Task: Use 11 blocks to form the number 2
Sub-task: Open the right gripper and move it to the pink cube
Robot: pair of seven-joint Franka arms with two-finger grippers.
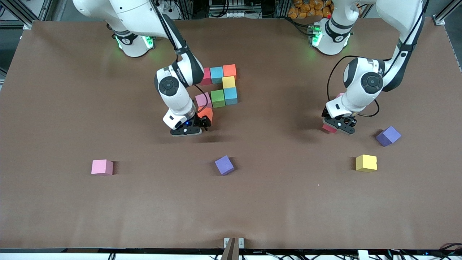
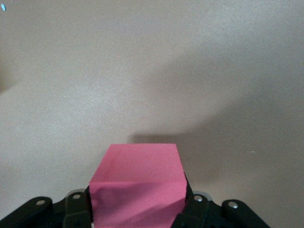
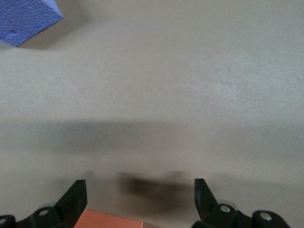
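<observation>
your left tool (image 1: pixel 338 125), right of centre in the front view, is clamped on a red block (image 2: pixel 137 185) low over the tabletop (image 1: pixel 288 202). your right tool (image 1: pixel 190 127), just left of centre, stands wide open above an orange block (image 1: pixel 205 113), empty. touching blocks sit above that in the frame: red (image 1: pixel 206 76), light blue (image 1: pixel 216 74) and orange (image 1: pixel 229 70) in a row, yellow (image 1: pixel 228 82) and light blue (image 1: pixel 230 95) under the orange, then green (image 1: pixel 217 98) and pink (image 1: pixel 203 100). loose blocks lie lower: pink (image 1: pixel 102 167) at lower left, yellow (image 1: pixel 366 163) at lower right. purple cubes rest at lower centre (image 1: pixel 224 165) and right (image 1: pixel 388 135).
</observation>
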